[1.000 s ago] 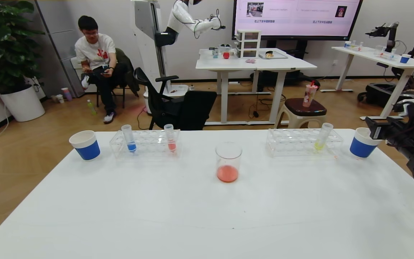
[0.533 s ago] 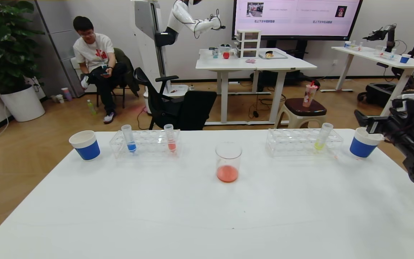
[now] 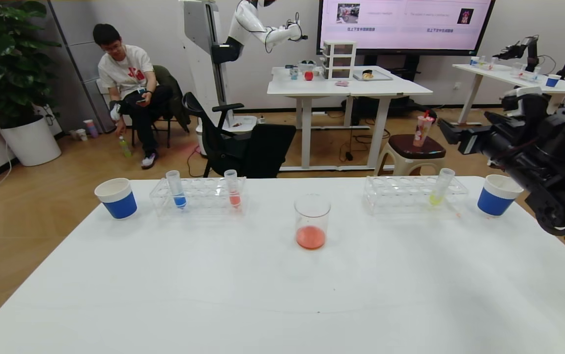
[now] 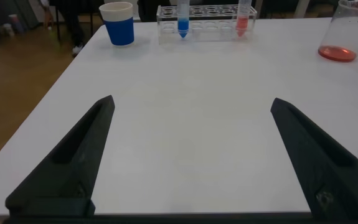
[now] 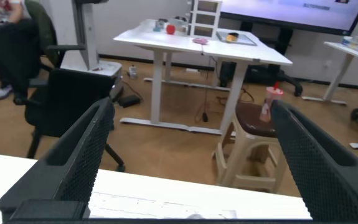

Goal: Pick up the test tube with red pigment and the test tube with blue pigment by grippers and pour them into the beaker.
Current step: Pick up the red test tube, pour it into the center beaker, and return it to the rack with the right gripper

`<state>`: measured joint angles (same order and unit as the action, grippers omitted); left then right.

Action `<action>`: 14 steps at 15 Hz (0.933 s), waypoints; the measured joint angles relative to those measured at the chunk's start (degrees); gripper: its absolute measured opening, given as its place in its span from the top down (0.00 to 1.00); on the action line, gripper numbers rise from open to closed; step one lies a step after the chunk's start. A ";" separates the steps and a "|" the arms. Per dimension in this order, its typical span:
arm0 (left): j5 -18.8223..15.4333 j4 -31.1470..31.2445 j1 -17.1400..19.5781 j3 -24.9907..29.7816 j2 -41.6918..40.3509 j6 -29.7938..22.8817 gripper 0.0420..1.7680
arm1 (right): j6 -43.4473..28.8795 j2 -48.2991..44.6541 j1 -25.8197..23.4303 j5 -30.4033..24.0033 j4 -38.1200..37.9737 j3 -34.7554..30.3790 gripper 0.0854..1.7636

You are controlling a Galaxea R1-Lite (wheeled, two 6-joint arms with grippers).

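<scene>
The beaker (image 3: 312,221) stands mid-table with orange-red liquid at its bottom; it also shows in the left wrist view (image 4: 347,31). The blue-pigment tube (image 3: 176,189) stands upright in the left clear rack (image 3: 204,196), also seen from the left wrist (image 4: 182,17). A tube with salmon-pink liquid (image 3: 232,189) stands in the same rack. No tube with vivid orange-red liquid shows. My right gripper (image 3: 454,133) is open and empty, raised above the right rack's far end; its wrist view (image 5: 192,106) faces the room beyond the table. My left gripper (image 4: 192,101) is open and empty, low over the table's near left, outside the head view.
The right clear rack (image 3: 400,194) holds a yellow-liquid tube (image 3: 440,187). Blue paper cups stand at the far left (image 3: 117,198) and far right (image 3: 496,195). The white table (image 3: 282,295) ends just behind the racks. A black office chair and a stool stand beyond it.
My right gripper has risen and swung left, from beside the right blue cup to above the right rack's end. Nothing on the table has moved.
</scene>
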<state>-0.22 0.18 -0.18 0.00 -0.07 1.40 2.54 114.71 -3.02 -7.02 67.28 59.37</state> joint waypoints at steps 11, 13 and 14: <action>-0.02 0.00 -0.02 0.00 0.00 0.00 0.01 | 0.13 -39.00 1.55 1.32 -1.66 -22.69 0.02; 0.00 -0.02 -0.02 0.00 0.00 0.00 0.01 | 0.22 -50.93 1.46 0.85 -5.32 -28.12 0.02; -0.02 0.00 -0.02 0.00 0.00 0.00 0.01 | 0.22 -56.67 1.46 0.44 -8.35 -30.51 0.02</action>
<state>-0.24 0.18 -0.21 0.00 -0.07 1.40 2.76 58.04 -1.56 -6.58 58.93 28.86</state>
